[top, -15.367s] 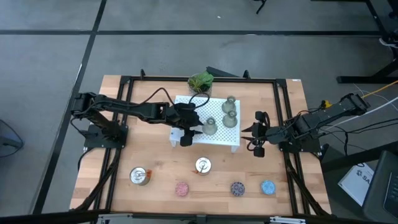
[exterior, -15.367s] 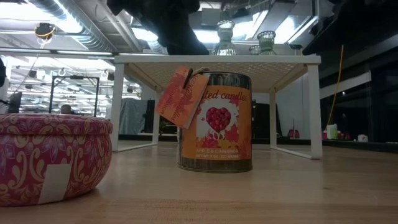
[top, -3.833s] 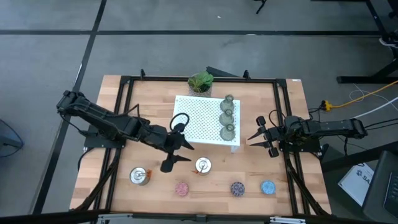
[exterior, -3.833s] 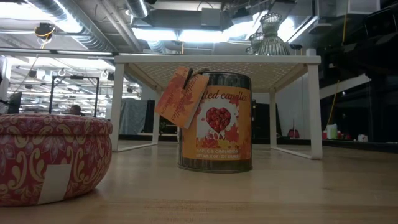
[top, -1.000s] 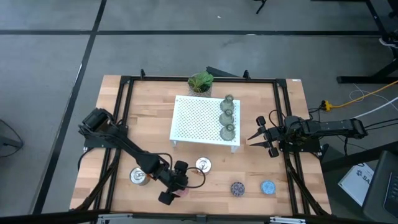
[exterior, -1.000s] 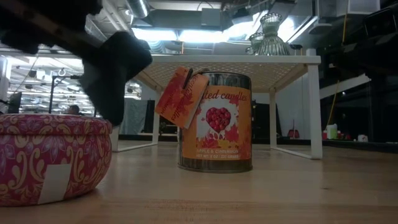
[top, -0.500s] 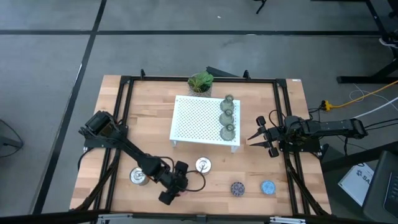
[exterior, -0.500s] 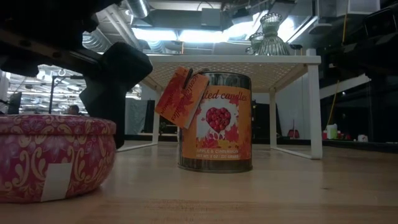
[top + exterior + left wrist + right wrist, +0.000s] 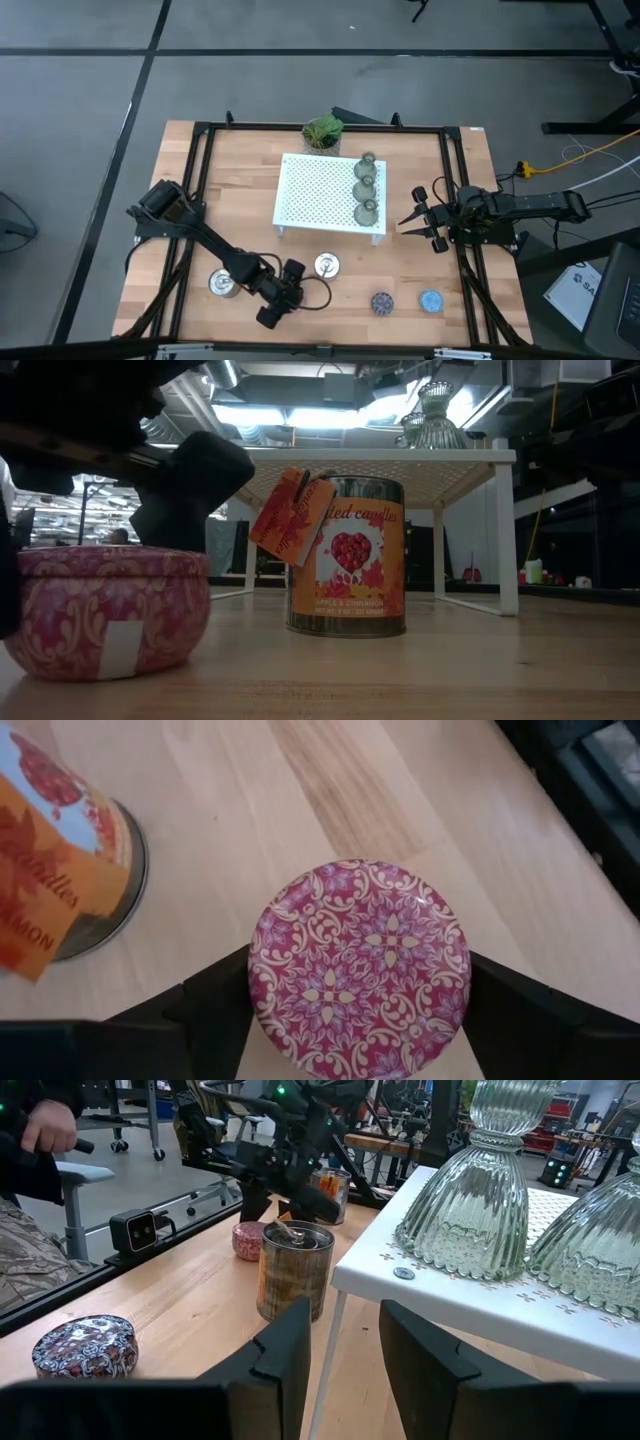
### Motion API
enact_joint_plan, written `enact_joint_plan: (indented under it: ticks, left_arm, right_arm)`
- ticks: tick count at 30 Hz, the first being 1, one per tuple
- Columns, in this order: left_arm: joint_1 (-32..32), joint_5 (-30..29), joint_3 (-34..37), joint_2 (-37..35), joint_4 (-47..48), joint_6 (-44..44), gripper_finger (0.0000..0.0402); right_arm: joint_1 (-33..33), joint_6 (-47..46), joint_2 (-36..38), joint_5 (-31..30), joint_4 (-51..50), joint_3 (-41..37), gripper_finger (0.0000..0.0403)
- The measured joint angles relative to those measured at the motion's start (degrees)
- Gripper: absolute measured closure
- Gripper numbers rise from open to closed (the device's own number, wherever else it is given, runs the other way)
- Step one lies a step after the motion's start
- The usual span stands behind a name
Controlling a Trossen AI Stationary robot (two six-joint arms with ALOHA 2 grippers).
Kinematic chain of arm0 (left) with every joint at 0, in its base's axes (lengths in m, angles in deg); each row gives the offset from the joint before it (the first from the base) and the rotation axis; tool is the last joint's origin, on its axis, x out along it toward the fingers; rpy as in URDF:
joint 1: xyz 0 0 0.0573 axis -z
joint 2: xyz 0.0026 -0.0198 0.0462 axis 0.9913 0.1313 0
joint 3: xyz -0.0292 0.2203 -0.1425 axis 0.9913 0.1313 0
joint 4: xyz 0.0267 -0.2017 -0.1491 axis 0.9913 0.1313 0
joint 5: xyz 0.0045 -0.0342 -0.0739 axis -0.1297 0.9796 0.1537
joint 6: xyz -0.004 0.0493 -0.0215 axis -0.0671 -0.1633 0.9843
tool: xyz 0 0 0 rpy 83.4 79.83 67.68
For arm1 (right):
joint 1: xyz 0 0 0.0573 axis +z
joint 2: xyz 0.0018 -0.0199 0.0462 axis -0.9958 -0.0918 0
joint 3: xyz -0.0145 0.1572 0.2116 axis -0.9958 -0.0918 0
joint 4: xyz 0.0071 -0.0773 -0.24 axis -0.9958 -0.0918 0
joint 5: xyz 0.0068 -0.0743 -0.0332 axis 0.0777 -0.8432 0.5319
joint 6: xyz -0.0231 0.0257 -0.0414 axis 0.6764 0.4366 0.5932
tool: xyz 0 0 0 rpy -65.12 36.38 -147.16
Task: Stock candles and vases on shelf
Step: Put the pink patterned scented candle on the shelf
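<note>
Left gripper (image 9: 358,1020) jaws clamped around round pink floral-patterned candle tin (image 9: 362,968) on wood; right gripper (image 9: 345,1350) jaws apart, empty.

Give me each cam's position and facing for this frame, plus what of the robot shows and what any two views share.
High: overhead, straight down; both arms, shelf, left hand.
Low: table height, level across; orange-label tin, pink candle, dark left arm above it.
Left wrist: down past its fingers flanking the pink candle.
Right wrist: past the right hand, along the shelf edge, vases.
Shared: the pink candle, in low and left wrist views.
</note>
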Motion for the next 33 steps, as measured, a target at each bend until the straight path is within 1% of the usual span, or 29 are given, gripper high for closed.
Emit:
enact_joint_plan:
  ticks: [6,10,16,19,22,25,29,33]
  left_arm:
    - [0.0,-0.37,0.02,0.33,-1.81,2.71,0.0115]
    - [0.0,0.0,0.35,-1.29,-0.71,3.14,0.0115]
    - [-0.55,-0.15,0.24,-8.12,1.72,4.3,0.0115]
    - [-1.36,-0.49,0.24,-12.03,2.26,7.56,0.0115]
    - [-3.63,1.02,0.22,-16.05,2.64,12.76,0.0115]
    - [-6.4,2.65,0.22,-19.85,3.16,13.8,0.0114]
    - [-10.57,5.67,0.22,-23.95,4.34,10.82,0.0113]
    - [-16.91,10.55,0.22,-26.2,5.62,7.13,0.0112]
  right_arm:
    - [0.0,0.0,0.0,0.02,0.0,0.0,0.0279]
    - [0.0,0.0,-0.02,0.02,0.0,0.0,0.0279]
    - [0.0,0.0,-0.01,0.02,0.0,0.0,0.0279]
    - [-0.01,0.0,-0.02,0.02,-0.01,0.0,0.0279]
    - [-0.02,0.0,-0.02,0.02,-0.02,0.0,0.0279]
    - [-0.02,0.0,-0.02,0.0,0.0,0.0,0.0279]
    - [-0.02,0.0,0.0,0.01,-0.01,0.0,0.0279]
    - [-0.02,0.0,-0.02,0.02,0.0,0.0,0.0279]
